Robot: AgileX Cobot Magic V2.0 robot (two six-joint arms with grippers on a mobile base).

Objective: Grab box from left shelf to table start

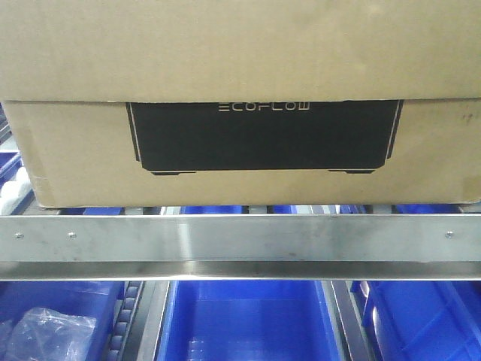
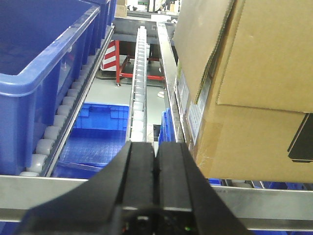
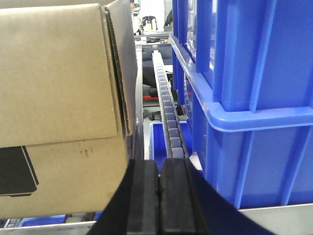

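The brown cardboard box [image 1: 240,68] with its black ECOFLOW panel sits on the upper shelf, just behind the brushed-steel front rail [image 1: 240,241]. In the left wrist view the box [image 2: 254,98] fills the right side; my left gripper [image 2: 156,147] is shut with nothing in it, pointing into the gap left of the box's corner. In the right wrist view the box [image 3: 58,112] stands at the left, and my right gripper [image 3: 159,164] is shut and empty, aimed at the gap between box and blue bin. The table is out of view.
Blue plastic bins flank the box: one at the left [image 2: 39,88], stacked ones at the right [image 3: 249,98]. Roller tracks [image 2: 139,83] [image 3: 166,107] run back along both gaps. More blue bins [image 1: 240,323] sit on the lower level, one holding a plastic bag [image 1: 45,335].
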